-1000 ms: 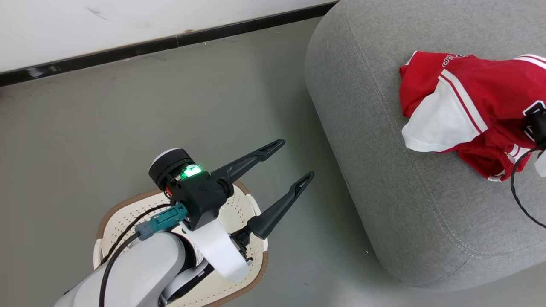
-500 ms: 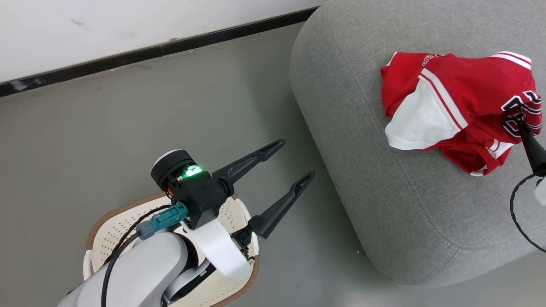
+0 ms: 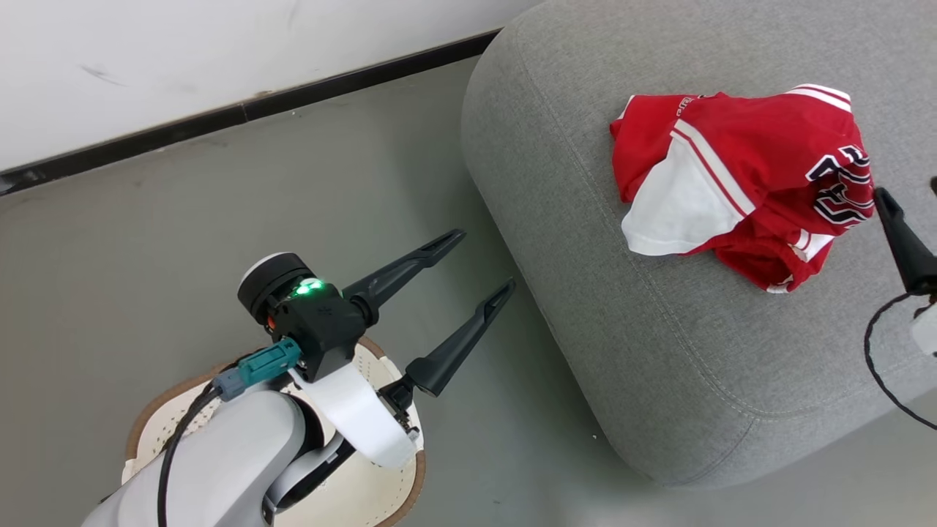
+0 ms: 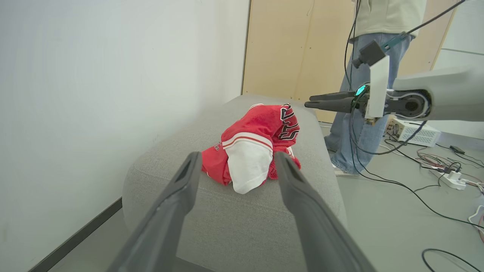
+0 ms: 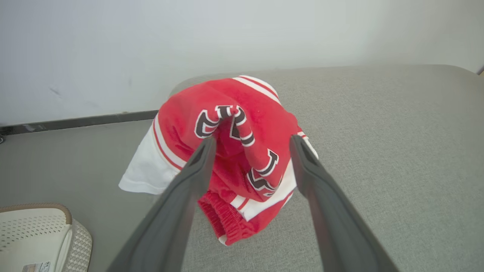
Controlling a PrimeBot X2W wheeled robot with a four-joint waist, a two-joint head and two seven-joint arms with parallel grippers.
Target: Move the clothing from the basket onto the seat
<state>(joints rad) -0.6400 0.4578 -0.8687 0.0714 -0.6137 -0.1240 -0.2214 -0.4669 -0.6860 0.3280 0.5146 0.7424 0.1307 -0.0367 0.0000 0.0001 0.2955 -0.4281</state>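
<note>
While the clothing [image 3: 739,176] lies bunched on the seat [image 3: 585,256], the left gripper [image 3: 483,260] beside the seat and the right gripper [image 5: 253,140] over it show fingers [image 4: 177,196] apart, empty.

Ahead of the right hand [image 5: 253,140], the clothing [image 5: 227,124] is soft red-and-white cloth with a faint sheen (ribbed elastic at the waistband), lying on the seat [image 5: 378,151], a coarse, matt grey weave. The fingers [image 5: 170,219] are matt dark plastic. Under the left hand [image 3: 483,260], the basket [image 3: 148,439] is smooth, perforated cream plastic.
</note>
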